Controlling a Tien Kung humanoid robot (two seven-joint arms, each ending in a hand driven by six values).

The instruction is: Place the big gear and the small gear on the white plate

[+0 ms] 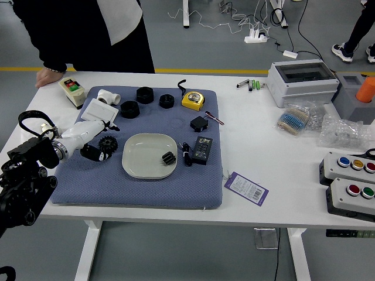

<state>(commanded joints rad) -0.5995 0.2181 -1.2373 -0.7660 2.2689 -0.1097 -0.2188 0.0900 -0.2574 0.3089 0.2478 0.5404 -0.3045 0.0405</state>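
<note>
Your left hand (pixel 79 136), white-shelled with black finger parts, reaches in to the left of the oval off-white plate (pixel 138 169). Its fingers are parted and open, with no clear hold on anything. You have the big black toothed gear (pixel 108 144) right at the fingertips, lying on the blue-grey textured mat (pixel 140 196) just left of the plate. You cannot tell from this view whether a finger touches it. The small black ridged gear (pixel 169 158) sits on the plate, towards its right side.

Just off the plate's right rim you see a coiled black cable (pixel 186 154), then a black rectangular device (pixel 202 150) beside it. Beyond the plate lie three black round rings (pixel 129 109), and a yellow-and-black tape measure (pixel 193 100) is further to the right. Past the plate's right side, off the mat, a purple-and-white card tag (pixel 246 188) lies flat on the white table (pixel 258 216). Well beyond the plate, to its left, a person in black clothing (pixel 76 35) stands with one hand (pixel 48 76) resting at the table's far edge.
</note>
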